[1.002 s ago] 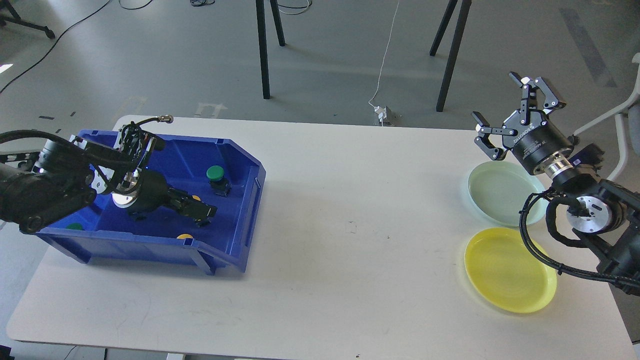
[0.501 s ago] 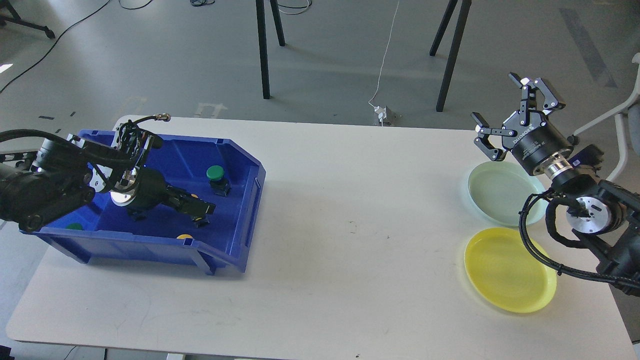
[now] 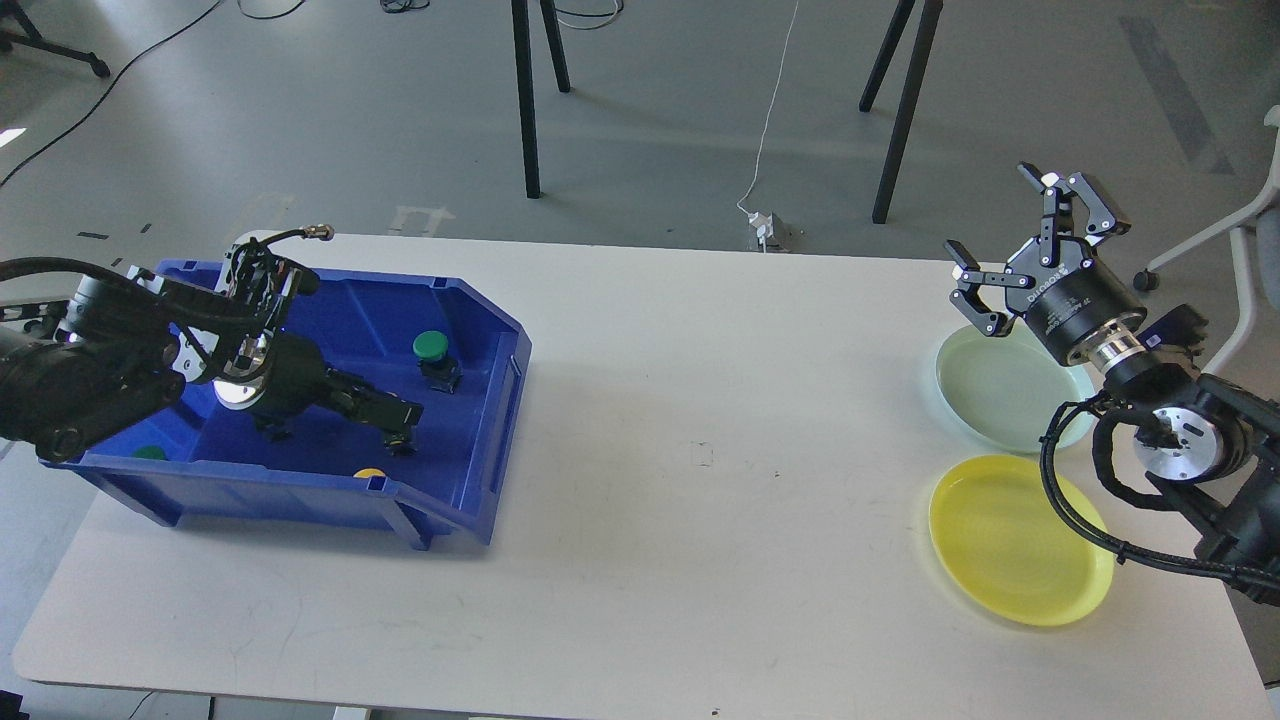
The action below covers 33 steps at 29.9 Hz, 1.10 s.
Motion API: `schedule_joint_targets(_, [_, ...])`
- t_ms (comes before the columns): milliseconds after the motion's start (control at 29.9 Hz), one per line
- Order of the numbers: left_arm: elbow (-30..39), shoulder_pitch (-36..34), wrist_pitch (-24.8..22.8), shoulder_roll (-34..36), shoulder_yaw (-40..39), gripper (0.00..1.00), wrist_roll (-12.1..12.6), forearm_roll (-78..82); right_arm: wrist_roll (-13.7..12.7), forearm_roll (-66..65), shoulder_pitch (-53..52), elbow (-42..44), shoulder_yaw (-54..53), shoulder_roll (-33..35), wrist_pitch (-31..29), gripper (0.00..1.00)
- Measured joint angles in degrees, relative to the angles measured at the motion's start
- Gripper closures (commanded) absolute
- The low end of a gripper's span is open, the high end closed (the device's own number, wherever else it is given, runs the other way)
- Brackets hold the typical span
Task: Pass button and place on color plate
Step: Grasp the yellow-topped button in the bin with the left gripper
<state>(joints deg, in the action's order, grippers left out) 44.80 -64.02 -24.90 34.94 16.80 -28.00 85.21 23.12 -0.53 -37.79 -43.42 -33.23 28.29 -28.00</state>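
A green button (image 3: 431,347) on a black base stands in the blue bin (image 3: 490,400) at the table's left. A yellow button (image 3: 370,473) peeks over the bin's front wall, and another green button (image 3: 150,452) lies at the bin's front left. My left gripper (image 3: 402,425) reaches down inside the bin, between the green and the yellow button. It is dark and I cannot tell its fingers apart. My right gripper (image 3: 992,212) is open and empty, held in the air above the far edge of the pale green plate (image 3: 990,395). The yellow plate (image 3: 1015,545) lies in front of it.
The white table (image 3: 700,450) stretches between the bin and the plates. Black stand legs (image 3: 525,100) and a white cable (image 3: 770,130) are on the floor beyond the far edge. A chair (image 3: 1260,210) stands at the far right.
My left gripper has drawn slightly left inside the bin. My right gripper has shifted a little toward the front. The buttons and plates have not moved.
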Motion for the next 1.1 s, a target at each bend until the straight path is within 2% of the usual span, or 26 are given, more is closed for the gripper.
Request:
schedule_joint_targets(501, [-3.19, 1.88, 1.27, -2.29, 0.01, 0.04, 0.0, 0.08, 0.0, 0.0, 1.1, 0.0, -0.18, -0.02, 0.0, 0.01])
schedule_joint_targets(601, [-4.6, 2.69, 1.27, -3.2, 0.07, 0.08, 0.0, 0.05, 0.0, 0.0, 1.29, 0.0, -0.32, 0.01, 0.0, 0.01])
schedule_joint_targets(701, [-6.02, 3.02, 1.27, -4.1, 0.07, 0.23, 0.0, -0.14, 0.0, 0.0, 1.38, 0.02, -0.38, 0.01, 0.0, 0.01])
schedule_joint_targets(768, [-6.73, 3.08, 1.27, -4.55, 0.07, 0.46, 0.0, -0.16, 0.0, 0.0, 1.43, 0.06, -0.44, 0.01, 0.0, 0.01])
schedule_joint_targets(801, [-6.99, 3.09, 1.27, -4.69, 0.07, 0.5, 0.0, -0.16, 0.0, 0.0, 1.51, 0.07, -0.44, 0.01, 0.0, 0.01])
schedule_joint_targets(935, [-7.29, 3.13, 1.3, -4.8, 0.2, 0.55, 0.0, 0.26, 0.0, 0.0, 1.78, 0.11, -0.44, 0.01, 0.0, 0.01])
schedule_joint_targets(968, [-7.29, 3.19, 1.35, -4.8, 0.28, 0.61, 0.0, 0.35, 0.0, 0.0, 1.83, 0.14, -0.44, 0.01, 0.0, 0.01])
schedule_joint_targets(1035, [-7.28, 3.28, 1.63, -4.8, 0.38, 0.83, 0.0, 0.41, 0.0, 0.0, 2.0, 0.17, -0.44, 0.01, 0.0, 0.01])
schedule_joint_targets(1102, [-7.18, 3.29, 1.91, -4.78, 0.5, 0.94, 0.0, 0.45, 0.0, 0.0, 2.13, 0.17, -0.44, 0.01, 0.0, 0.01])
